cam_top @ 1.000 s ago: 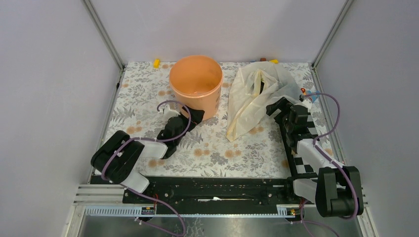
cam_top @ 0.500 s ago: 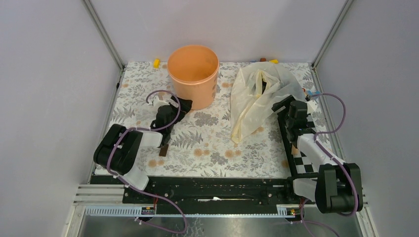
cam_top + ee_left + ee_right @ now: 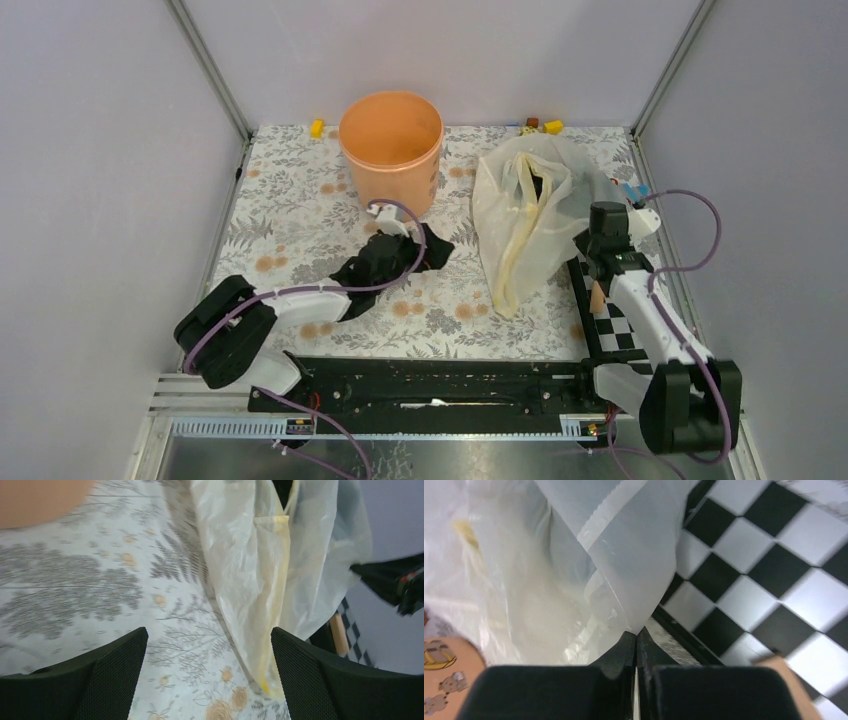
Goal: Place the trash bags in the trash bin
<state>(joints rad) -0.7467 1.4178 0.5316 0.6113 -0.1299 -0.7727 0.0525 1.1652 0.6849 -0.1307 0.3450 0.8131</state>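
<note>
The trash bin, a round peach-orange bucket, stands upright at the back of the floral mat; its blurred wall fills the top left corner of the left wrist view. One trash bag, white and translucent with a yellowish strip, lies crumpled right of the bin. My left gripper is open over the mat between bin and bag, and the bag's lower edge reaches in near its right finger. My right gripper is shut on a fold of the bag at the bag's right side.
A black-and-white checkerboard lies along the mat's right side under the right arm, with a small tan block on it. Small yellow and brown pieces and another yellow one sit at the back edge. Grey walls close in on three sides.
The left arm has swung right, away from the bin toward the bag. The right gripper has shut on the bag's edge, and the bag has shifted slightly. The bin moved back a little earlier.
</note>
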